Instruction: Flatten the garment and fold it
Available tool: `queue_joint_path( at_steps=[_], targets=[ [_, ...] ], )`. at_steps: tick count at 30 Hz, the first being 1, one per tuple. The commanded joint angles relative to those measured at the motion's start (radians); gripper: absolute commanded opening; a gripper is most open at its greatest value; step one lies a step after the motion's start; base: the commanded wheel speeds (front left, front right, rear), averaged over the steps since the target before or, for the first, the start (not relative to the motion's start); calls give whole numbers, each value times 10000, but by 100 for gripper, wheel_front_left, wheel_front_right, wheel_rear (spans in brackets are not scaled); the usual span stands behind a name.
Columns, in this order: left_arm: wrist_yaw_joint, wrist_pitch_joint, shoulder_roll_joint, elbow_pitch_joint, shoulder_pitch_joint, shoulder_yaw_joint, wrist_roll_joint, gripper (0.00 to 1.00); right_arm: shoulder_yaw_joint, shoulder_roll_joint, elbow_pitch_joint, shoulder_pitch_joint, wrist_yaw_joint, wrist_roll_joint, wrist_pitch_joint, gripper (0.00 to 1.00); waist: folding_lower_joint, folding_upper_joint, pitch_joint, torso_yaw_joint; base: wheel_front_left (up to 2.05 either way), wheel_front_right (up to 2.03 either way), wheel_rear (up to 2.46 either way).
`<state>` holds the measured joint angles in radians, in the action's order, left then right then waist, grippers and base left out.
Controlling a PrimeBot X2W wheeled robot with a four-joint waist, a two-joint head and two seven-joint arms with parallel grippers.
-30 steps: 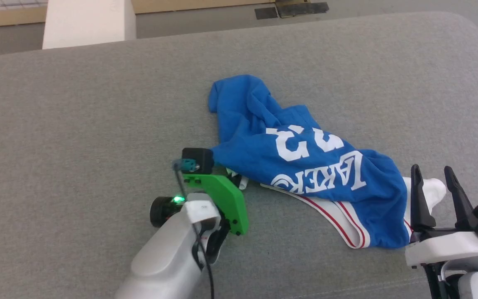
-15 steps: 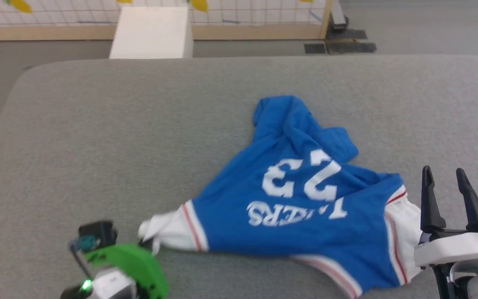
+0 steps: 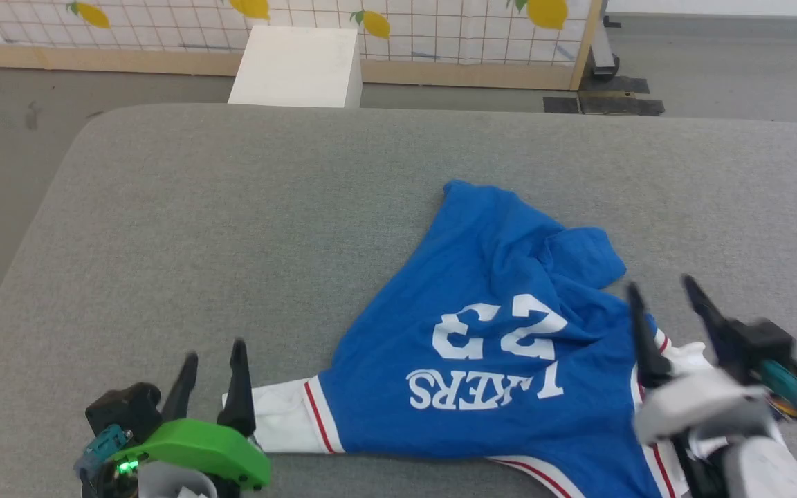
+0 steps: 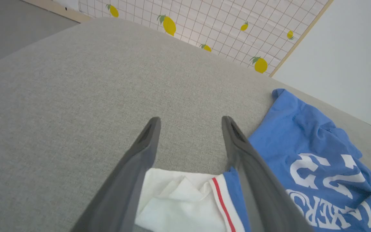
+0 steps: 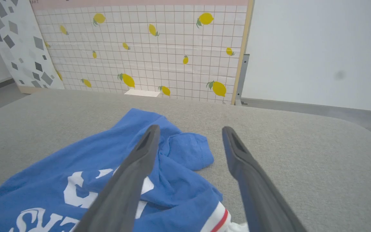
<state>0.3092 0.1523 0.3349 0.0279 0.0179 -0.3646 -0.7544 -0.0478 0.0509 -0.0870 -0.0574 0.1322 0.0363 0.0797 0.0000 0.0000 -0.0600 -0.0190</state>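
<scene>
Half flattened at best, I judge: the garment (image 3: 502,346) lies print-up on the grey cushion (image 3: 232,207), drawn out along its near edge, rumpled and doubled over at the far end. My left gripper (image 3: 214,350) stands spread astride the white sleeve (image 3: 277,418), pinching nothing; my right gripper (image 3: 660,283) hovers spread above the opposite side. No fold made yet.

Beyond the grey fabric-covered desk (image 3: 232,207) stand a white box (image 3: 298,66), a wood-framed lemon-printed grid panel (image 3: 440,28) and dark floor plates (image 3: 602,104).
</scene>
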Motion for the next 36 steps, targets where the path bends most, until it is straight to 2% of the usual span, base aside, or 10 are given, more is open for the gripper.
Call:
queue_joint_path(
  at_steps=[1, 4, 8, 15, 19, 24, 25, 27, 30, 36],
  targets=[
    [-289, 568, -130, -199, -336, 34, 321, 100, 334, -7, -21, -458, -15, -228, -329, 100, 0, 0, -126, -110, 0, 0, 0],
    [-740, 1007, -376, -510, -706, 38, 943, 100, 989, -7, -362, -1159, -15, -486, -1163, 100, 0, 0, -311, -243, 0, 0, 0],
    [-1304, 1086, -1010, -493, -1144, 515, 1922, 100, 1739, -3, -1161, -2186, -15, -765, -2718, 100, 0, 0, -694, -513, 0, 0, 0],
    [-2323, 1092, -2164, -610, -1557, 1279, 3570, 100, 2067, 74, -2809, -3965, -15, -917, -5837, 100, 0, 0, -1489, -1110, 0, 0, 0],
    [-2807, 1092, -2532, -757, -1857, 1533, 4096, 100, 2521, 436, -3541, -4601, -15, -1023, -7480, 100, 0, 0, -1900, -1399, 0, 0, 0],
    [-3197, 1093, -2767, -926, -2074, 1821, 4293, 100, 2970, 789, -3914, -4891, -15, -600, -9231, 100, 0, 0, -2169, -1576, 0, 0, 0],
    [-3264, 1093, -2792, -945, -2106, 1873, 4314, 100, 3073, 867, -3904, -4942, -15, -383, -9565, 47, 0, 0, -2213, -1602, 0, 0, 0],
    [-3353, 1093, -2821, -960, -2154, 1946, 4337, 100, 3205, 1073, -3662, -5172, -15, -74, -9591, 0, 0, 0, -2314, -1647, 0, 0, 0],
    [-3401, 1093, -2838, -926, -2225, 1984, 4281, 100, 3264, 1442, -3299, -5705, -15, -185, -8824, 0, 0, 0, -2476, -1713, 0, 0, 0],
    [-3312, 1094, -2844, -792, -2422, 1758, 3918, 100, 2539, 1480, -3590, -7135, -15, -926, -7368, 0, 0, 0, -2811, -2065, 0, 0, 0]
  ],
)
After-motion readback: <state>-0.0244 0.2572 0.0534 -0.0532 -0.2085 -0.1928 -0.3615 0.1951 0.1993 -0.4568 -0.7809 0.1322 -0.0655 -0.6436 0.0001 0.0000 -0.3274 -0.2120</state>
